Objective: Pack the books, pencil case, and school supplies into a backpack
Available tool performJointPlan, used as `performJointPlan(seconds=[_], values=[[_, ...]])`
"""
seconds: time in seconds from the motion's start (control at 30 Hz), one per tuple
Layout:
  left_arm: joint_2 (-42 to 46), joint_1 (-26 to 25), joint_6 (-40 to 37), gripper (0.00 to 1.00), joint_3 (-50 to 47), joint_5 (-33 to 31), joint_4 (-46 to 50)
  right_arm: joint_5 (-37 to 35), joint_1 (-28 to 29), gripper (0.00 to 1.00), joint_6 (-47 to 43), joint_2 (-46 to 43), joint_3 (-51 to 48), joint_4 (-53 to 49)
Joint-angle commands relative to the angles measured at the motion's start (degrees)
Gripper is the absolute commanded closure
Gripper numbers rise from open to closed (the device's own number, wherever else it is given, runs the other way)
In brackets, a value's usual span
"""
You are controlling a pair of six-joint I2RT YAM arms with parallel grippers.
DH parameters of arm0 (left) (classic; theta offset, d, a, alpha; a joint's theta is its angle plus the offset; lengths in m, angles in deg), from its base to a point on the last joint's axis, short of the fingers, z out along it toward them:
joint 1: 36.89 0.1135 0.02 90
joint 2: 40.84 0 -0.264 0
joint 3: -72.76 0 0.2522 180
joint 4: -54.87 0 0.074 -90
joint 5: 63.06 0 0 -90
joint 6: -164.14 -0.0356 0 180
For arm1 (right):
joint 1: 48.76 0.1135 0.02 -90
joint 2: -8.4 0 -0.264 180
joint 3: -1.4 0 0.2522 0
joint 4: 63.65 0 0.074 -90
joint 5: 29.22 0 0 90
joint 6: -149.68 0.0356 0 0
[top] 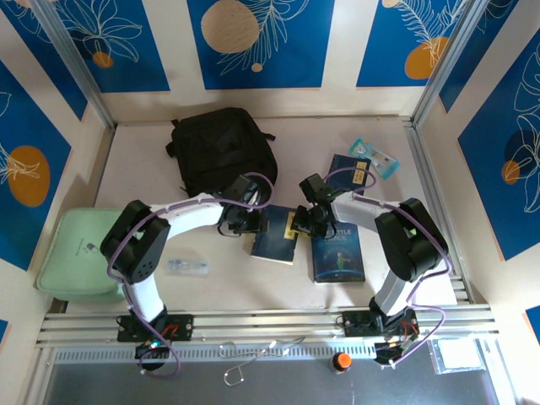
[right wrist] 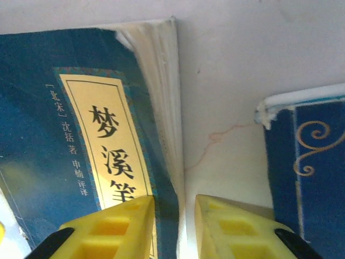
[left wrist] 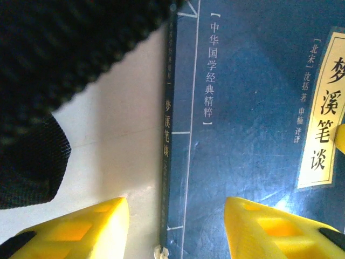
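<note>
- The left hand (left wrist: 178, 232) was wide open over the spine side of the middle book (top: 272, 239). One finger sat above the bare desk (left wrist: 124, 156) and the other above the cover, and it held nothing.
- The right hand (right wrist: 175, 226) was only narrowly open at the opposite, page-edge side of that book. One finger was over the yellow title label and the other over the desk. A sliver of desk showed beside the pages, so it seemingly gripped nothing.
- The book lay flat at the centre of the top view. The backpack (top: 221, 148) was just above and left of it, with black fabric filling the upper left of the left wrist view.
- The Little Prince book (top: 336, 251) lay just to the right, and a third book (top: 351, 171) sat above that, both outside the backpack.
- The step looked like a two-handed pickup of a thin book. It would go best if one hand steadied the spine while the other worked under the page edge, closing only once a finger was beneath the cover.
- A careless pinch risked fanning the pages or sliding the book into its neighbour.
</note>
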Motion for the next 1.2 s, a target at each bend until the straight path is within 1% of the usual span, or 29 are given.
performJointPlan(seconds=[0.0,0.13,0.27,0.37,0.47,0.53,0.63,0.73,0.87,1.03,1.17], values=[[-1.77,-0.57,0.68,0.52,0.69,-0.29,-0.6,0.45,-0.01,0.77,-0.26,2.15,0.15,-1.63],[-2.66,-0.57,1.74,0.56,0.37,2.87,-2.72,0.44,-0.1,0.81,-0.34,2.38,0.23,-1.59],[-2.93,-0.53,2.46,0.6,0.08,4.54,-4.19,0.58,-0.1,0.83,-0.11,2.6,0.1,-1.28],[-3.04,-0.56,2.92,0.6,-0.43,5.92,-5.46,0.83,-0.1,0.83,0.14,2.78,-0.16,-0.94],[-4.59,-0.35,0.93,0.59,0.88,9.69,-4.83,0.93,-0.1,0.83,0.48,2.92,-0.47,-0.67],[-5.26,-0.39,-0.02,0.59,1.71,10.74,-4.12,0.88,-0.1,0.84,0.84,2.95,-0.65,-0.45],[-4.34,-0.39,-0.83,0.6,1.6,13.66,-5.5,0.71,-0.25,0.84,1.56,2.71,-1.15,-0.15],[-1.34,-0.39,-0.85,0.62,0.69,16.4,-8.3,0.02,-0.41,0.84,2.54,1.82,-2.24,0.51],[2.89,-0.39,-0.15,0.63,-2.57,17.91,-12.37,-1.44,-0.54,0.87,5.41,0.51,-4.48,2.22],[6.11,-0.39,4.1,0.65,-7.59,22.47,-21.15,-1.83,-0.21,0.87,8.69,-0.29,-6.94,4.35],[7.61,-0.39,7.36,0.66,-10.56,22.67,-26.18,-2.67,-0.18,0.87,10.09,-1.43,-8.19,4.69]])
